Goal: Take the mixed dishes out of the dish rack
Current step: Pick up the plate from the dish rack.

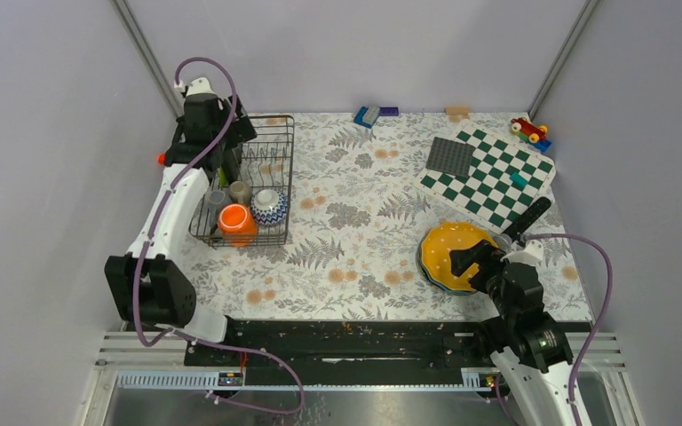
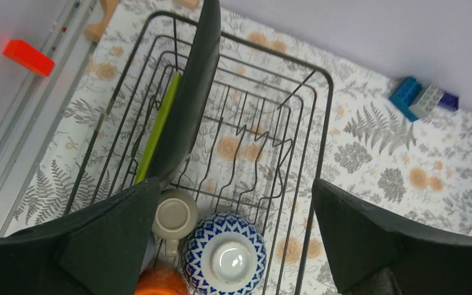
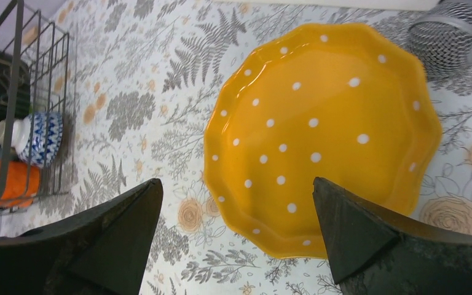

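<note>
Dish rack from above: it sits under the left pincer, which hangs over its far end with fingers spread wide, holding nothing. Nearer the arm bases than that pincer, the rack holds a grey cup, a patterned bowl and an orange mug. The right pincer is also spread wide and empty, poised over a yellow plate that tops a small stack on the floral table. Beyond that pincer lies a chequered board.

Left wrist view: the left pincer gapes over the rack's wires. The bowl sits between its fingers. The cup and the mug lie by its left finger. Ahead of that finger a black plate and a lime-green plate stand on edge.

Right wrist view: the right pincer is wide open, and the white-dotted yellow plate lies flat between and ahead of its fingers. A wire mesh cup stands past the plate. Far off to the left finger's side is the rack, with bowl and mug.
</note>
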Robot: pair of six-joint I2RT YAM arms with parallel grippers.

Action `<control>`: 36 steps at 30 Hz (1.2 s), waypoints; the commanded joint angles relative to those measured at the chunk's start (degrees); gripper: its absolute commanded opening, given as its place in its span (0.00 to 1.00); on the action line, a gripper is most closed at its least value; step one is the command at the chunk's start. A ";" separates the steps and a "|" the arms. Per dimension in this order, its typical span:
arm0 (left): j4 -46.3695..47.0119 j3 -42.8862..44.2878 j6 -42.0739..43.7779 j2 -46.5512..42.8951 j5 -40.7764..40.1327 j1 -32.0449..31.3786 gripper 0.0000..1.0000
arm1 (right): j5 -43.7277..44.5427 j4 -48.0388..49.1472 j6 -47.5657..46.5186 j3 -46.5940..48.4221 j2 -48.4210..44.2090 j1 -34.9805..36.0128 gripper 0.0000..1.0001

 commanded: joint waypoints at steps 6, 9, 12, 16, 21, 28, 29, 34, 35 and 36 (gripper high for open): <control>-8.39 12.85 3.88 12.20 8.41 4.54 0.95 | -6.25 5.01 -3.75 -1.22 0.05 -0.01 1.00; -10.78 16.40 5.00 15.19 7.33 4.56 0.93 | -6.34 5.06 -3.70 -1.56 -1.12 -0.01 1.00; -10.32 17.01 6.50 16.17 7.18 4.56 0.93 | -6.16 5.06 -3.65 -1.87 -1.76 -0.01 1.00; -10.25 17.21 7.27 16.80 7.53 5.78 0.93 | -6.37 5.04 -3.62 -1.86 -1.33 -0.01 0.99; -9.47 17.53 8.51 15.73 11.16 5.85 0.93 | -6.37 5.07 -3.62 -1.77 -0.83 0.03 1.00; -5.69 16.15 7.99 10.47 10.55 5.82 0.93 | -6.42 5.05 -3.62 -1.86 -0.97 -0.01 1.00; -5.50 16.05 7.89 9.88 9.12 5.81 0.93 | -6.40 5.05 -3.60 -1.89 -1.03 -0.01 0.99; -5.47 15.77 7.69 9.50 4.16 6.32 0.94 | -6.65 5.07 -3.56 -1.94 -1.04 -0.03 1.00; -5.42 15.68 7.74 9.82 4.70 6.45 0.94 | -6.71 5.05 -3.55 -2.02 -1.12 -0.01 0.99; -5.58 15.66 7.90 10.36 5.36 6.52 0.94 | -6.73 5.06 -3.51 -2.06 -1.17 0.01 1.00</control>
